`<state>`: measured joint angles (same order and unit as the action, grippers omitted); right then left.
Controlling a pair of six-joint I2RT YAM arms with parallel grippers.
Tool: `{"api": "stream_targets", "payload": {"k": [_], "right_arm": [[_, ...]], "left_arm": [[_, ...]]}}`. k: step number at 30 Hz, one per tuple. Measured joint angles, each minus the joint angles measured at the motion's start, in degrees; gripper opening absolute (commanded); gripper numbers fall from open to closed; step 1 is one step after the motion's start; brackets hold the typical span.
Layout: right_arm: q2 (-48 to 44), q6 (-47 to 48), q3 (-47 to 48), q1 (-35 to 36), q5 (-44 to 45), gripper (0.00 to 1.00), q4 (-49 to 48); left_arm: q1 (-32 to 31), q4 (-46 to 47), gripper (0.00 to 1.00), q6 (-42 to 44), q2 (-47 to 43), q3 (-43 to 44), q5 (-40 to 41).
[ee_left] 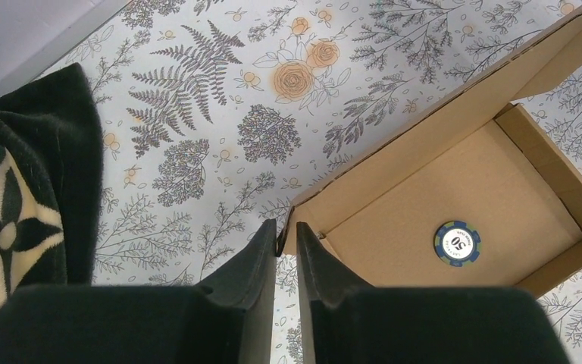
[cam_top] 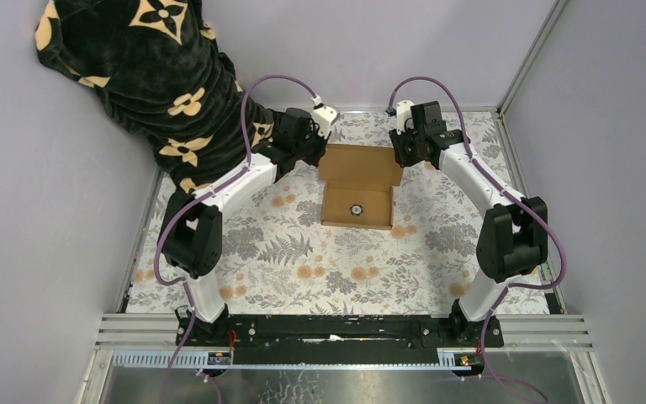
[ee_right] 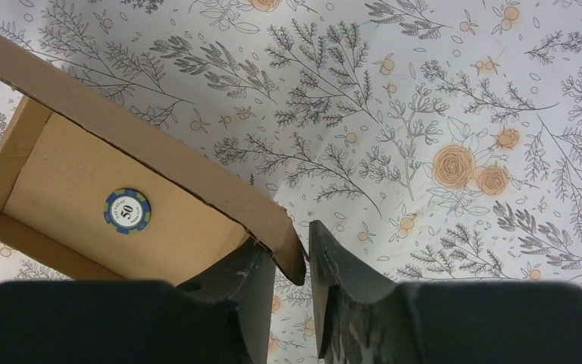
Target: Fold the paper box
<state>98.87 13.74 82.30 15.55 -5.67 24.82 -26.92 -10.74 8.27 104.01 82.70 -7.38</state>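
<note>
Top external view: the paper box [cam_top: 362, 164] sits on the floral cloth [cam_top: 303, 252] with a poker chip [cam_top: 356, 207] marked 50 on its tray floor. The walls already stand up around the chip. The lid flap reaches away from the chip on the side far from the arm bases, and it is open.

The left gripper [cam_top: 320, 153] is at the lid corner beyond and to the left of the chip, and the right gripper [cam_top: 400, 155] is at the matching corner beyond and to the right. Taking both free corners at once looks meant to let the 2 arms swing the lid evenly over the chip without twisting the cardboard.

In the left wrist view the jaws are nearly together and nip the lid's corner, which shows as a sliver between the fingers [ee_left: 261, 258].

In the right wrist view the corner also stands between the fingers [ee_right: 333, 265]. It lies against the finger nearer the chip, and a slit shows on the other side. I cannot tell whether that corner is clamped.

By my judgement, closing the lid is the step left.
</note>
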Motion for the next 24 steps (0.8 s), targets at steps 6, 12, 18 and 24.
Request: {"api": "stream_targets", "payload": {"k": [6,12,18,24], "right_arm": [[0.0,0.0,0.0,0.0,0.2,0.23,0.0],[0.0,0.0,0.0,0.0,0.2,0.21,0.0],[0.0,0.0,0.0,0.0,0.1,0.2,0.0],[0.0,0.0,0.0,-0.2,0.1,0.19,0.1]], "left_arm": [[0.0,0.0,0.18,0.1,0.3,0.1,-0.3],[0.0,0.0,0.16,0.2,1.0,0.9,-0.3],[0.0,0.2,0.12,0.2,1.7,1.5,-0.4],[0.0,0.9,0.11,0.3,2.8,2.2,-0.4]]}}
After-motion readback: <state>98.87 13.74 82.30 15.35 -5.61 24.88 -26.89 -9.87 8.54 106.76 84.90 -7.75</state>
